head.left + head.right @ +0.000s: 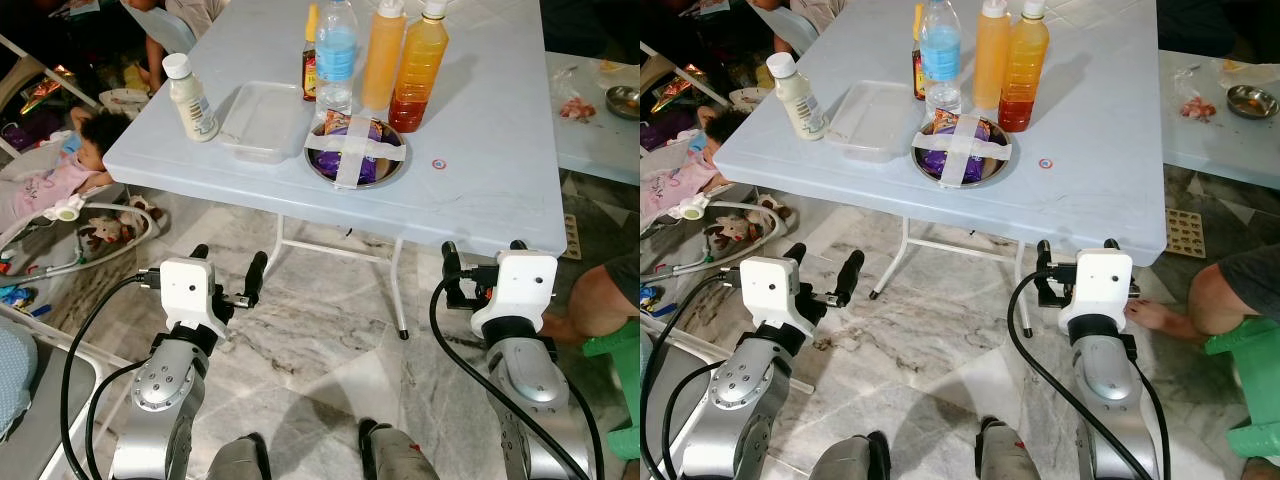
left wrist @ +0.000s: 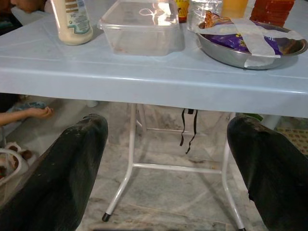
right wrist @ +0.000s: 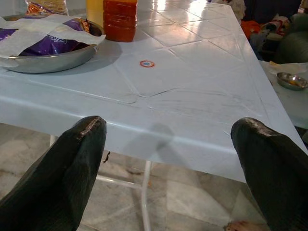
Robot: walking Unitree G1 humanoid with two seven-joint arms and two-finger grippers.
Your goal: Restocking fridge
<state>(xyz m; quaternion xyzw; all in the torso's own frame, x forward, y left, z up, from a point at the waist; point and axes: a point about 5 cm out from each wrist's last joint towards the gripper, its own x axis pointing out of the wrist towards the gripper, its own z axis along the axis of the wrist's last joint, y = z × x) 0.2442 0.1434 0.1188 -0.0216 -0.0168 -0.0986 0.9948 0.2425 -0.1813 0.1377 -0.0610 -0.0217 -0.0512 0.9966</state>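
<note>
Right now the robot stands just short of the pale blue tabletop (image 1: pixel 480 190), both arms raised in front of it and slightly above tabletop height. The left claw (image 1: pixel 228 272) is spread wide and holds nothing; the right claw (image 1: pixel 482 258) is equally wide and empty.

All the items to restock sit on the near part of the tabletop, from the left to the middle. A water bottle (image 1: pixel 336 55), a squeeze bottle of orange sauce (image 1: pixel 383 55) and an orange-and-red drink bottle (image 1: pixel 420 70) stand upright side by side, caps up, long axes vertical, with a small dark sauce bottle (image 1: pixel 310 68) just beside the water. A white dressing bottle (image 1: pixel 190 98) stands apart to the left, also upright. In front of the bottles lies a taped steel bowl (image 1: pixel 356 152) of purple snack packs, beside a clear lidded container (image 1: pixel 262 120).

My guess is the first pick comes next. It would go best by stepping closer, reaching a claw over the edge and closing across a bottle's body from the side, clear of the bowl.
</note>
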